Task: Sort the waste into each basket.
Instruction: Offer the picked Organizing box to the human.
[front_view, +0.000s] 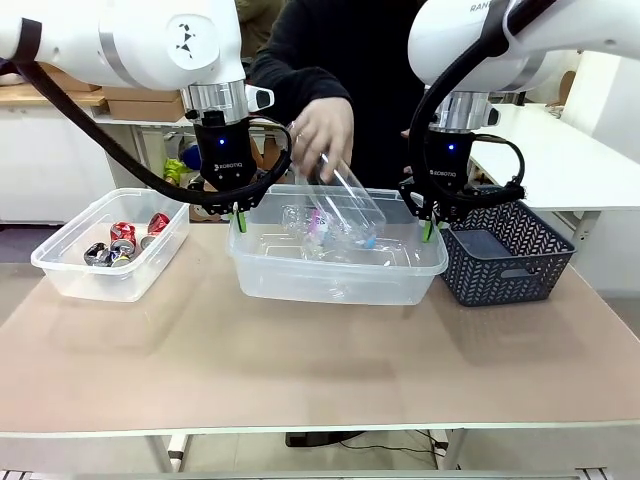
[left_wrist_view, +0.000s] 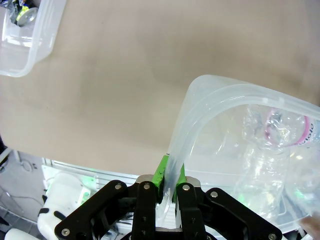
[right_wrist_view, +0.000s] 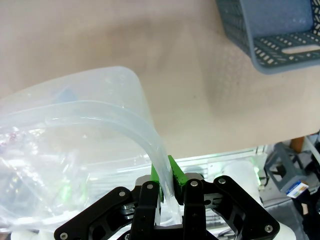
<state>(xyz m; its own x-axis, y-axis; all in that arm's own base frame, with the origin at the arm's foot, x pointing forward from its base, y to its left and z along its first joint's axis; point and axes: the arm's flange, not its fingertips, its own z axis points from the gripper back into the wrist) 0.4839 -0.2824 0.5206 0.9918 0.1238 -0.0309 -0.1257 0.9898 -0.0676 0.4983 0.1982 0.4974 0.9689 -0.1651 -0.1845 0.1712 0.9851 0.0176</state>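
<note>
I am seeing the big clear tub (front_view: 338, 268) held up over the middle of the table (front_view: 320, 370), with crushed clear plastic bottles (front_view: 320, 232) lying inside it. A person's hand (front_view: 322, 133) is reaching down from the far side and holding another clear bottle (front_view: 350, 198) tilted over the tub's opening. My left gripper (front_view: 237, 216) is pinching the tub's left rim, and in the left wrist view its green pads (left_wrist_view: 161, 171) are pressing the lipped edge of the tub (left_wrist_view: 210, 100) from both sides, jaws nearly together on the thin plastic. My right gripper (front_view: 429, 229) is doing the same on the tub's right rim; in the right wrist view that gripper (right_wrist_view: 167, 181) is clamping the curved lip of the tub (right_wrist_view: 100, 90) between its pads. The tub is lifted off the table. To the left, standing apart, the smaller clear tub (front_view: 110, 250) is holding red and silver cans (front_view: 125, 240). To the right, just beside the big tub, the dark blue-grey lattice basket (front_view: 505, 255) is sitting on the table, near my right gripper.
</note>
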